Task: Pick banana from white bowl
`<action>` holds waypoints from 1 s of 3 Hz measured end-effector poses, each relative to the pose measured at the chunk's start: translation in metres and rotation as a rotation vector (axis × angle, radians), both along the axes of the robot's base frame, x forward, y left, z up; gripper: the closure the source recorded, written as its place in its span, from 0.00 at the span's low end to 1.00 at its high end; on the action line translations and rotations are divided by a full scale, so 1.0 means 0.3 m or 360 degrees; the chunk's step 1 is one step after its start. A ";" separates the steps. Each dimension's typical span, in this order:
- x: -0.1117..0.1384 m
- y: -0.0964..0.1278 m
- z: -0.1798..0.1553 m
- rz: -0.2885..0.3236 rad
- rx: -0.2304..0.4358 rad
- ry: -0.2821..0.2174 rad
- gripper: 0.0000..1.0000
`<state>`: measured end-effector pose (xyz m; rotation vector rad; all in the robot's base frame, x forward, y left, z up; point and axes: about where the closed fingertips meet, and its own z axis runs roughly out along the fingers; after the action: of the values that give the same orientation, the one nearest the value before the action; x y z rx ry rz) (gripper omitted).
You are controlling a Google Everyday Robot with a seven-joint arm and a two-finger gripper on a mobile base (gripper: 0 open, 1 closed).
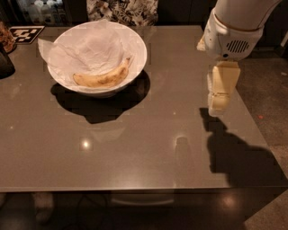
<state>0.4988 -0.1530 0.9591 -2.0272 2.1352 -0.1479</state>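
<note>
A yellow banana [104, 77] with brown speckles lies curved in the front right of the white bowl [139, 45], on crumpled white paper. The bowl stands at the far left of the grey table [135, 143]. My gripper [219, 104] hangs from the white arm above the table's right side, well to the right of the bowl and apart from it. It points down and holds nothing.
A black-and-white marker card [26, 33] lies at the far left corner, with a dark object [5, 63] at the left edge. A patterned cloth [121, 10] shows behind the table. The table's right edge is just right of the gripper.
</note>
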 end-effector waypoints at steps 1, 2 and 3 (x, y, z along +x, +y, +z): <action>0.095 0.071 0.020 0.0086 -0.0050 -0.0023 0.00; 0.216 0.200 0.040 0.0239 -0.0087 -0.0051 0.00; 0.328 0.334 0.048 0.0412 -0.0140 -0.0097 0.00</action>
<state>0.5972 -0.0529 0.9735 -2.2947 1.8401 -0.2649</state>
